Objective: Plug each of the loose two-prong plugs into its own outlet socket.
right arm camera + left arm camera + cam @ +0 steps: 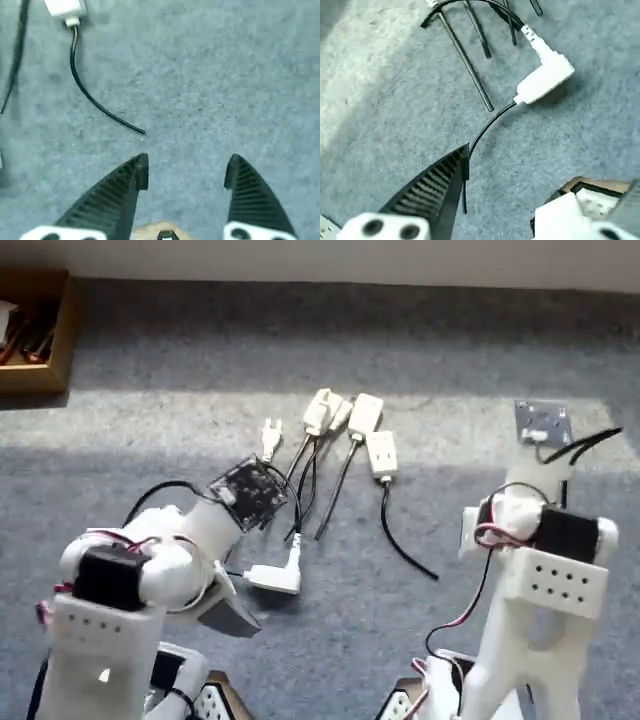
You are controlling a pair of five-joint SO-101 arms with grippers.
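Note:
A white angled plug (275, 578) (545, 77), already in an outlet socket, lies on the grey carpet, its black cord running toward several other cords. My left gripper (515, 170) hovers open just short of it, with nothing between its fingers (437, 187). A smaller two-prong plug (270, 435) lies farther back. Beside it are three white outlet sockets (318, 412) (365, 412) (381, 453). My right gripper (187, 162) is open above bare carpet, near the loose end of a black cord (100, 107). That cord leads to the nearest socket (65, 7).
A wooden box (35, 330) sits at the back left corner. Black cords (310, 485) tangle between the sockets and the left arm (150, 570). The right arm (540, 570) stands on the right side, with open carpet around it.

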